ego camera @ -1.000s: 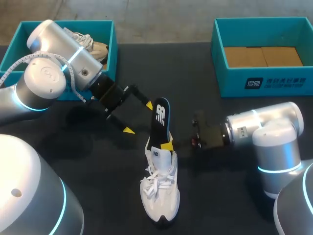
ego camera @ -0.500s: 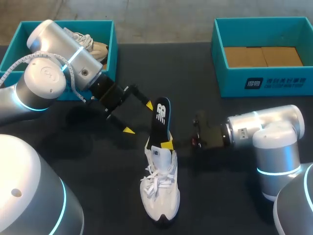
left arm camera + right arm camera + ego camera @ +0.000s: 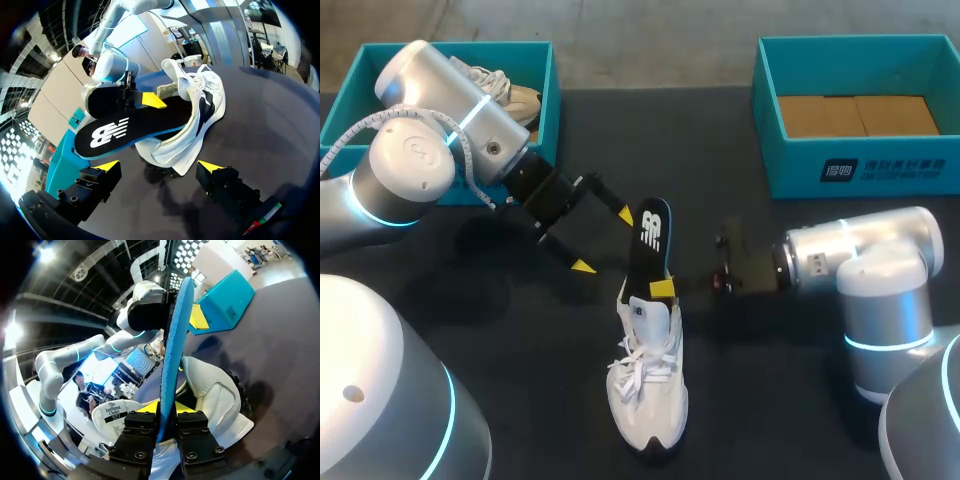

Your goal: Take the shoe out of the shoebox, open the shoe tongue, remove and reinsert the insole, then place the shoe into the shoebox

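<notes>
One insole (image 3: 648, 248), black top and blue edge, stands nearly upright with its lower end at the collar of the white shoe (image 3: 648, 390). Shoe sits on its sole mid-table (image 3: 770, 400), laces up, toe toward the robot. Right gripper (image 3: 662, 290) pinches the insole's lower part from both sides; its wrist view confirms, one finger on each face. Left gripper (image 3: 604, 241) is spread wide near the insole's upper end, touching nothing.

Handling, my read: insole is light foam, bends easily, and will likely buckle if pushed from the far end. Better to hold it low and feed it in toe-first. A second hold on the shoe's heel would stop it sliding on the dark tabletop. Shoe looks light, with a soft upper and stiffer sole, so take it by the collar or heel, not the laces.

Containers: teal shoebox (image 3: 545, 100) at far left holds another pale shoe (image 3: 500, 85), partly hidden by the left arm. Teal box (image 3: 790, 165) at far right holds brown cardboard (image 3: 855, 115). Both are well apart from the shoe on the table.
</notes>
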